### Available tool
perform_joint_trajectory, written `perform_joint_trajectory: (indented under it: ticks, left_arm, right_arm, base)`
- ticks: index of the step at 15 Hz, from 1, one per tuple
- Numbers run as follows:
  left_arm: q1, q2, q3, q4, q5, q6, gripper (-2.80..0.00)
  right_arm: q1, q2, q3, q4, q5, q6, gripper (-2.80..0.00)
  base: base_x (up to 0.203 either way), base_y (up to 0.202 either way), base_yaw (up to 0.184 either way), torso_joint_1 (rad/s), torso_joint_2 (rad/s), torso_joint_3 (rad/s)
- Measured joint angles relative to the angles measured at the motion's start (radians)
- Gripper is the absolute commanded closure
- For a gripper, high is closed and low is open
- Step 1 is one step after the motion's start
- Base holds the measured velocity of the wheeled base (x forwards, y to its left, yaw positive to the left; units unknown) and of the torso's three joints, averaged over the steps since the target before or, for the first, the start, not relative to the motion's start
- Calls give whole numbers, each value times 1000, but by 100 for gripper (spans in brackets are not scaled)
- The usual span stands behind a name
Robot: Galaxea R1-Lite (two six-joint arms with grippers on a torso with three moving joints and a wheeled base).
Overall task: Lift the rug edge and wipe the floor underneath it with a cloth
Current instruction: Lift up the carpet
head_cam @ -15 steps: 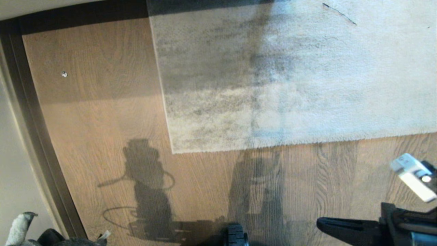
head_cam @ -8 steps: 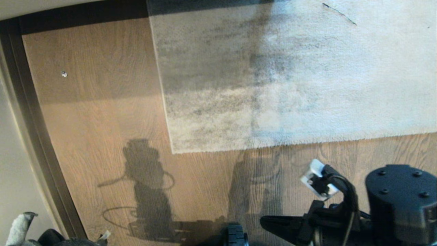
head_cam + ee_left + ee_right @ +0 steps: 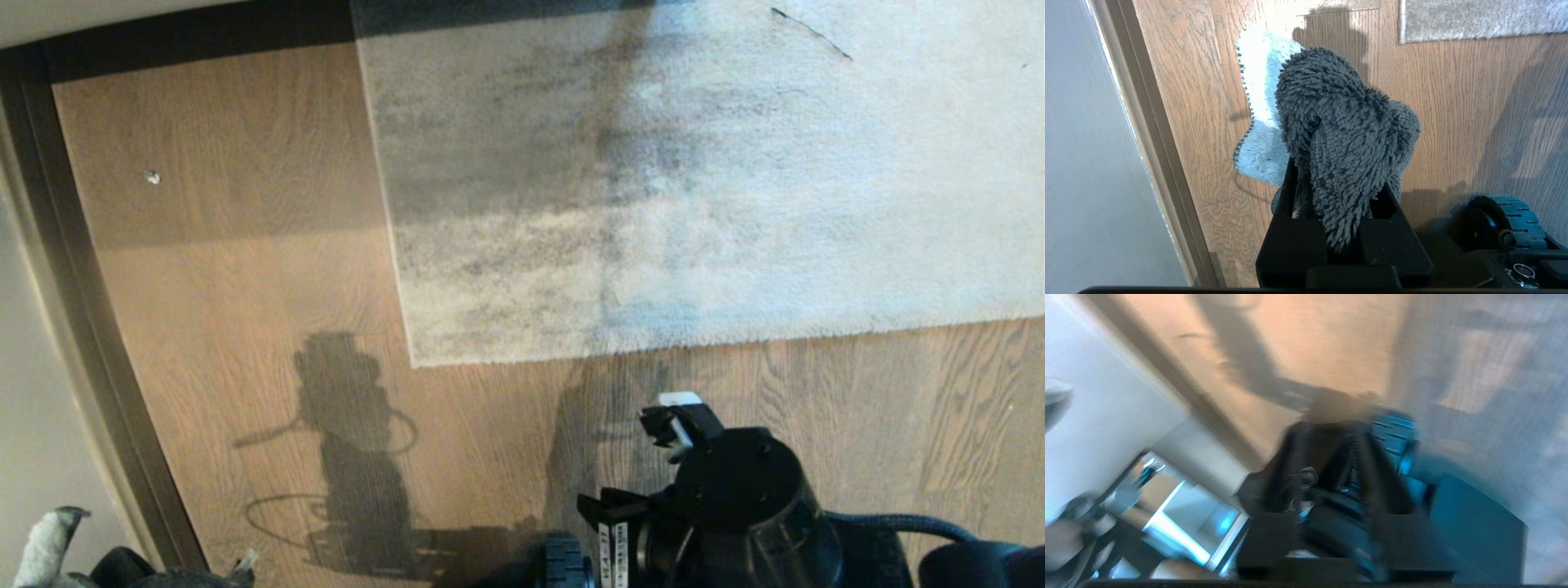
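Observation:
The rug (image 3: 735,188), mottled grey, lies flat; its near rug edge (image 3: 694,339) runs to a corner (image 3: 412,359) on the brown plank floor (image 3: 245,245). The fuzzy dark grey cloth (image 3: 1347,122), pale blue on its back, hangs from my left gripper (image 3: 1337,192), which is shut on it low at the left by the wall. A pale tip of the cloth (image 3: 45,543) shows in the head view. My right arm (image 3: 735,490) is over bare floor just short of the rug edge. My right gripper (image 3: 1329,428) points down and back at my own base, jaws apart and empty.
A dark brown skirting strip (image 3: 82,286) and a pale wall border the floor on the left. A small white speck (image 3: 153,176) lies on the planks. My base's wheel (image 3: 566,563) sits at the bottom middle. A dark thread-like mark (image 3: 808,33) crosses the rug's far part.
My right arm has swung in from the right edge towards the middle, its wrist turning over, and its jaws have parted. The left gripper, cloth and rug have not moved.

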Motion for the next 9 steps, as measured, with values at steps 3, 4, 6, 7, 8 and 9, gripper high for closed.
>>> perform_joint_trajectory:
  ticks: [3, 4, 6, 7, 8, 9]
  left_arm:
    - [0, 0, 0, 0, 0, 0, 0]
    - [0, 0, 0, 0, 0, 0, 0]
    - [0, 0, 0, 0, 0, 0, 0]
    - [0, 0, 0, 0, 0, 0, 0]
    - [0, 0, 0, 0, 0, 0, 0]
    - [0, 0, 0, 0, 0, 0, 0]
  right_arm:
    - [7, 62, -10, -12, -94, 28, -280]
    - [10, 77, -7, -12, -113, 35, -280]
    - [13, 114, 8, -35, -161, 56, -280]
    - [17, 140, 18, -68, -182, 63, -280]
    - [22, 164, 29, -107, -192, 65, -280]
    - [24, 184, 36, -138, -194, 66, -280]
  base:
    - [0, 0, 0, 0, 0, 0]
    - [0, 0, 0, 0, 0, 0]
    - [0, 0, 0, 0, 0, 0]
    - [0, 0, 0, 0, 0, 0]
    - [0, 0, 0, 0, 0, 0]
    - [0, 0, 0, 0, 0, 0]
